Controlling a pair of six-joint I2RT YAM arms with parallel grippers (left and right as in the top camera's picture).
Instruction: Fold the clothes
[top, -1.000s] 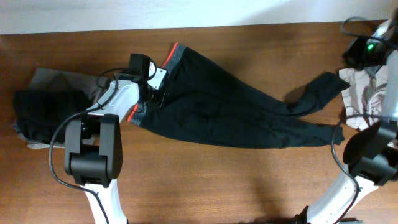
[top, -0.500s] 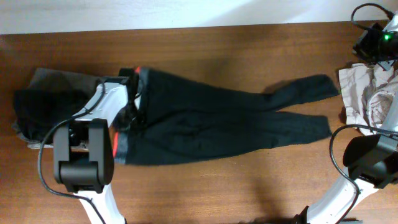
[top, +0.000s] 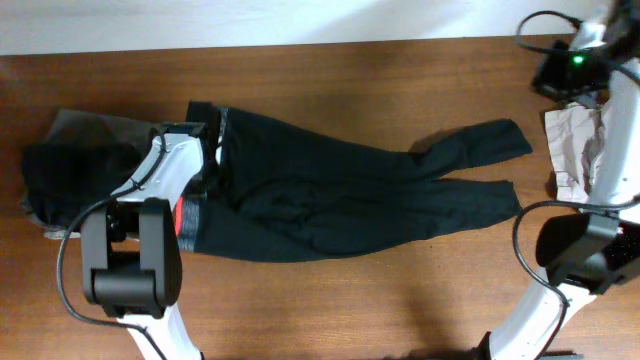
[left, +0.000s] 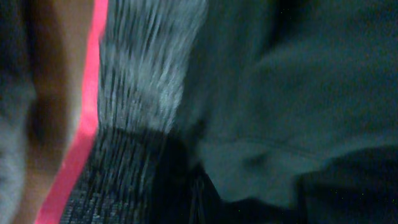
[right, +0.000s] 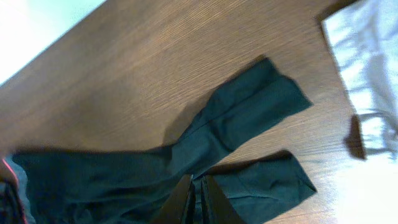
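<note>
Black leggings spread flat across the middle of the table, grey red-lined waistband at 9 o'clock, leg ends toward 3 o'clock. Left gripper pinched on that waistband. Right gripper aloft near 2 o'clock, fingers pressed almost together, empty. Beige garment at 3 o'clock; dark pile at 9 o'clock.
</note>
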